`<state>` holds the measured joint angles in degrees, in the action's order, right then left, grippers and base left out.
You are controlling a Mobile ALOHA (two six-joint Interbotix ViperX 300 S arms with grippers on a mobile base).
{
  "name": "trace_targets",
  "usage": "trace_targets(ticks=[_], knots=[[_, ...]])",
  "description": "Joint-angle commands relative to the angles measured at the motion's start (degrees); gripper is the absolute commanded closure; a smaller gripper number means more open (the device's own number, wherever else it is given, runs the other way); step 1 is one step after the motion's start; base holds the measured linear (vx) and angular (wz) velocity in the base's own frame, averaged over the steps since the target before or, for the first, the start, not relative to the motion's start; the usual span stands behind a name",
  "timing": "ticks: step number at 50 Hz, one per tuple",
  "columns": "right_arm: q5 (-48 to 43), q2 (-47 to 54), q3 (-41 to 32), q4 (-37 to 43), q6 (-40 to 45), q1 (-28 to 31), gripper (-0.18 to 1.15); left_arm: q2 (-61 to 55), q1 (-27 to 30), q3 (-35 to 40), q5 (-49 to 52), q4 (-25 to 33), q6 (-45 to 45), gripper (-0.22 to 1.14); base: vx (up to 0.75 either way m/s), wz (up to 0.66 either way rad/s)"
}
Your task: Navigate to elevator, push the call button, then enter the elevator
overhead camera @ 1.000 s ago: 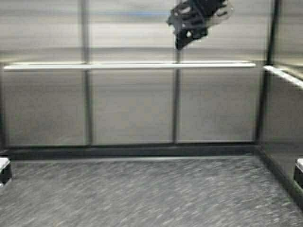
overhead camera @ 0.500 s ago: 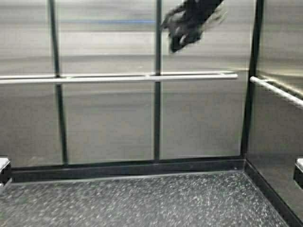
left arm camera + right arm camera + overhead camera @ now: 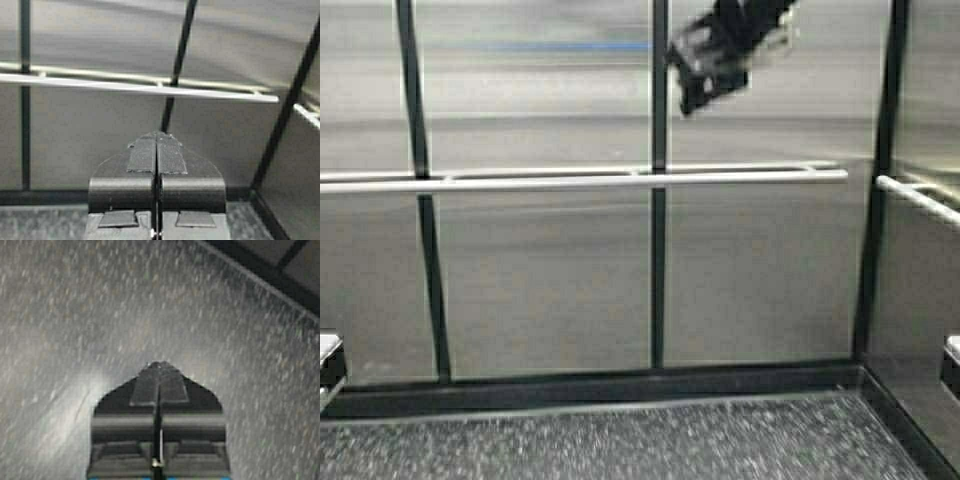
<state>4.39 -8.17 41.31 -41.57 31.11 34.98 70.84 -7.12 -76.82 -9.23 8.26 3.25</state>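
Observation:
I am inside the elevator cab. Its brushed steel back wall (image 3: 540,280) fills the high view, with a round handrail (image 3: 620,182) across it and the dark speckled floor (image 3: 620,440) below. The doors and the call button are out of view. My right gripper (image 3: 700,92) is raised high in front of the back wall, tilted down and shut on nothing; its wrist view shows it (image 3: 159,365) over the floor (image 3: 75,315). My left gripper (image 3: 156,135) is shut and empty, held up and facing the handrail (image 3: 125,87).
The right side wall (image 3: 930,100) carries a second handrail (image 3: 920,200) and meets the back wall at a dark corner post (image 3: 875,250). A black skirting (image 3: 620,385) runs along the foot of the wall. Floor lies between me and the wall.
The robot has driven forward into the cab: the back wall is nearer, and the handrail and skirting sit lower in the high view. The raised right gripper has kept its pose.

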Motion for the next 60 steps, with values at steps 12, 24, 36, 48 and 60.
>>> trace_targets(ticks=[12, 24, 36, 48, 60], knots=[[0.44, -3.08, 1.85, 0.00, -0.18, 0.09, 0.91, 0.09, 0.09, 0.35, -0.35, 0.00, 0.62, 0.90, 0.38, 0.17], [0.35, -1.93, 1.76, -0.35, -0.26, 0.26, 0.91, 0.35, -0.97, 0.00, -0.18, 0.09, 0.53, 0.90, 0.35, 0.24], [0.53, -2.11, 1.58, -0.35, -0.35, 0.53, 0.91, 0.26, -2.11, 0.09, -0.18, 0.09, 0.53, 0.90, 0.29, 0.47], [0.53, -4.31, 1.41, -0.35, -0.26, 0.97, 0.91, 0.70, -2.11, 0.18, -0.18, 0.09, 0.18, 0.90, 0.21, 0.65], [0.00, -4.75, -0.62, -0.09, 0.00, 0.88, 0.91, -0.44, -2.11, 0.26, -0.18, -0.18, -2.02, 0.90, 0.17, 0.80]])
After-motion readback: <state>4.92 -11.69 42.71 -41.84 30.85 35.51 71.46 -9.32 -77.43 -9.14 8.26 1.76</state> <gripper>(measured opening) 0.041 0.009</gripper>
